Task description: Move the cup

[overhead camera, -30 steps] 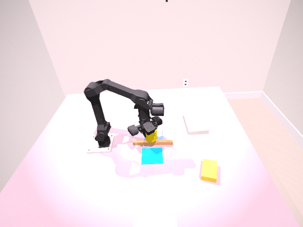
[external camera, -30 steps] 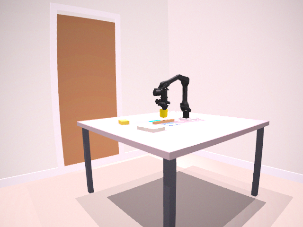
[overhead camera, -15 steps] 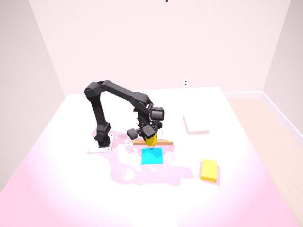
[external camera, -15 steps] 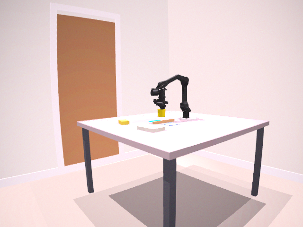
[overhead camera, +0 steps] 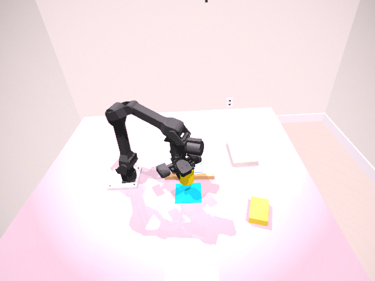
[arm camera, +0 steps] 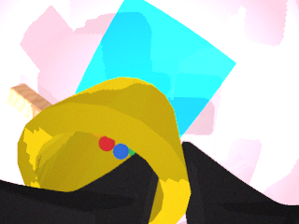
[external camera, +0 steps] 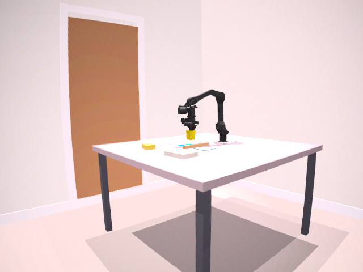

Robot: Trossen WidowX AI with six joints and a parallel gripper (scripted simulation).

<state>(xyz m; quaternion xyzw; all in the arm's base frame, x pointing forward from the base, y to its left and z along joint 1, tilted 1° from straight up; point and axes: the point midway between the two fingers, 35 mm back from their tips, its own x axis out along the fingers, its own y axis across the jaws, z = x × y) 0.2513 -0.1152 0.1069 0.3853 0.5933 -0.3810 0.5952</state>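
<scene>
Hand carries cup above cyan pad

Hand (overhead camera: 185,172) grips the yellow cup (overhead camera: 186,178) by its rim, lifted off the counter (overhead camera: 281,247) at frame center, above the cyan pad's (overhead camera: 188,193) upper edge. Red, blue and green marbles (arm camera: 114,147) sit inside.

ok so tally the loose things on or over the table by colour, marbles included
yellow: 2, cup in the hand, block
cyan: 1, pad
wood-brown: 1, bar
white: 1, slab
red: 1, marble
blue: 1, marble
green: 1, marble
total: 8
</scene>
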